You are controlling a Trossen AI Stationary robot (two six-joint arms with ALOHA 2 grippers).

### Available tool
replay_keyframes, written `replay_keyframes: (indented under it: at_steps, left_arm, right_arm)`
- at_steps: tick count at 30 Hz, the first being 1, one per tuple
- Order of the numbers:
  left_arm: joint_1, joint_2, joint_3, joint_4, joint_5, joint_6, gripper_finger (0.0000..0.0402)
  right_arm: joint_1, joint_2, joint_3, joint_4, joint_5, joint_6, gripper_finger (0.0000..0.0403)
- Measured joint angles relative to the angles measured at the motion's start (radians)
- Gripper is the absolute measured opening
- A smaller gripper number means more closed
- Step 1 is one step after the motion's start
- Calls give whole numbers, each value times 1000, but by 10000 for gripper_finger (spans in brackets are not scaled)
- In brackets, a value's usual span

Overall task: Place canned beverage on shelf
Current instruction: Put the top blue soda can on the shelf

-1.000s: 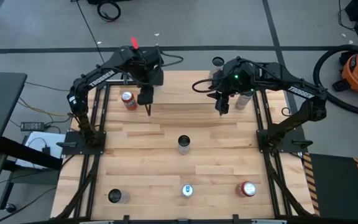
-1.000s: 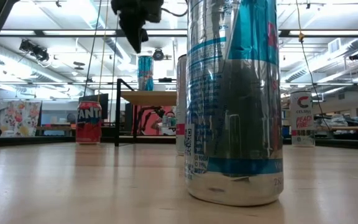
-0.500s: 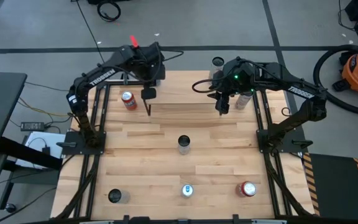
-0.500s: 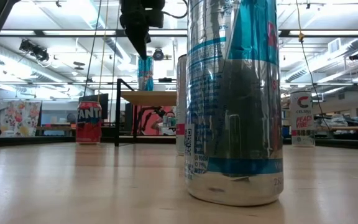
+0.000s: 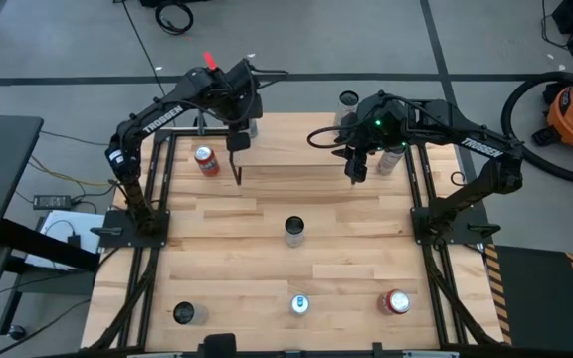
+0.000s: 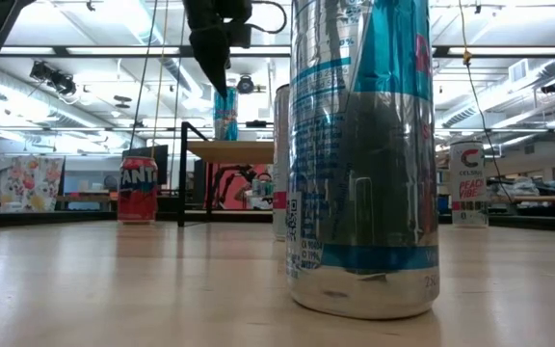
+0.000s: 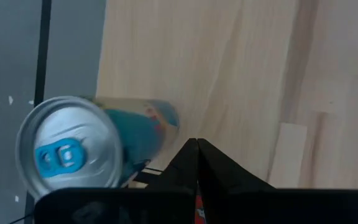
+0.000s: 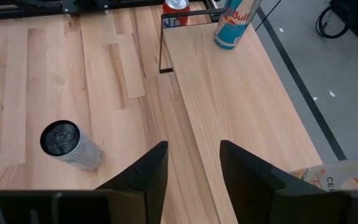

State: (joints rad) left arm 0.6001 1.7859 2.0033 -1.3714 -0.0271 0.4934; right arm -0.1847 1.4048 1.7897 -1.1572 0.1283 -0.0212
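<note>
On the shelf [image 8: 241, 93], near its far-left end, one blue-and-silver can [image 8: 234, 23] stands upright; in the left wrist view the same can [image 7: 79, 149] is seen from above, its top sealed and its tab unpulled. The left end effector [image 5: 238, 159] hangs just beside and above this can, its fingers [image 7: 197, 163] pressed together with nothing between them. The step in hand is judged to be an approach: the can is standing and not yet held. The next move calls for the left fingers to be opened and brought around the can without the can being knocked.

The right end effector [image 5: 354, 171] hovers over the shelf's other end, its fingers [image 8: 148, 171] part-spread and nothing held between them.

Off the shelf, on the counter [image 5: 257, 259], six more cans are left. A red can [image 5: 206, 160] stands near the shelf's left end, a dark-topped can [image 5: 294, 231] at the middle, and three along the near edge: a dark one [image 5: 185, 314], a blue-topped one [image 5: 299, 304] and a red one [image 5: 397, 302]. A white can [image 5: 390, 157] stands by the right arm. Whether any can is full cannot be told; no open top is seen.
</note>
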Motion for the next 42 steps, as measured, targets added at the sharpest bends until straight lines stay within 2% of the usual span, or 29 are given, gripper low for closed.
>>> replay_keyframes:
  at_steps: [42]
  left_arm:
    - [86,1,1,11,-41,-34,8]
  right_arm:
    - [0,0,0,1,0,0,154]
